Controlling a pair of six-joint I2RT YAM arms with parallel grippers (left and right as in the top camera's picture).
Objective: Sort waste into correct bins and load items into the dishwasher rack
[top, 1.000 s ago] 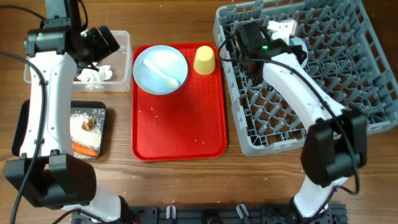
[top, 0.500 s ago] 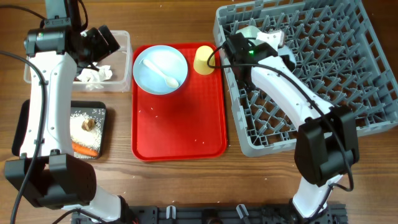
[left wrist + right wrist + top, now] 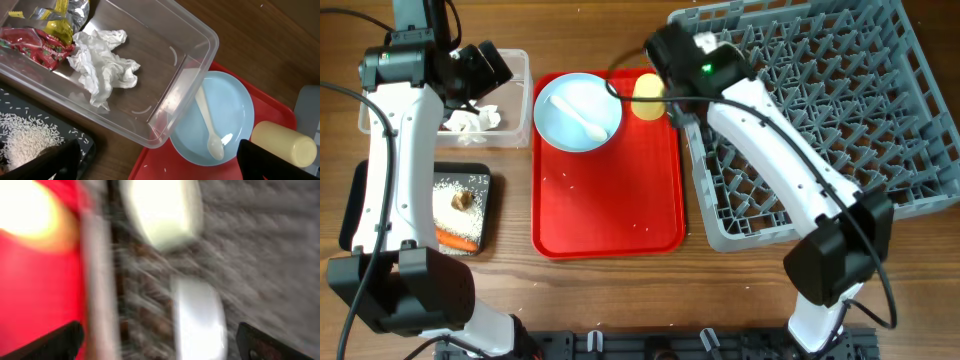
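Note:
The grey dishwasher rack (image 3: pixel 840 120) fills the right side. My right gripper (image 3: pixel 670 55) hangs open over its left rim, beside the yellow cup (image 3: pixel 648 96) on the red tray. Its wrist view is blurred: open fingers (image 3: pixel 280 342), nothing between them, and two pale shapes that look like cups (image 3: pixel 197 320) among the pegs. The blue plate (image 3: pixel 578 110) carries the white spoon (image 3: pixel 590 124). My left gripper (image 3: pixel 485 65) is open above the clear tub (image 3: pixel 200 45), which holds the napkin (image 3: pixel 102 65) and the red and yellow wrappers (image 3: pixel 35 45). The black tray (image 3: pixel 365 200) holds rice (image 3: pixel 450 195), a brown scrap (image 3: pixel 464 200) and the carrot (image 3: pixel 457 240).
The flat red serving tray (image 3: pixel 610 200) lies between the bins and the rack, with a few rice grains on it. The right arm stretches diagonally across the rack's left half. The table's front edge is near both arm bases.
My right gripper has opened and swung left, from inside the rack's back-left corner to its left rim beside the yellow cup. The left arm has not moved.

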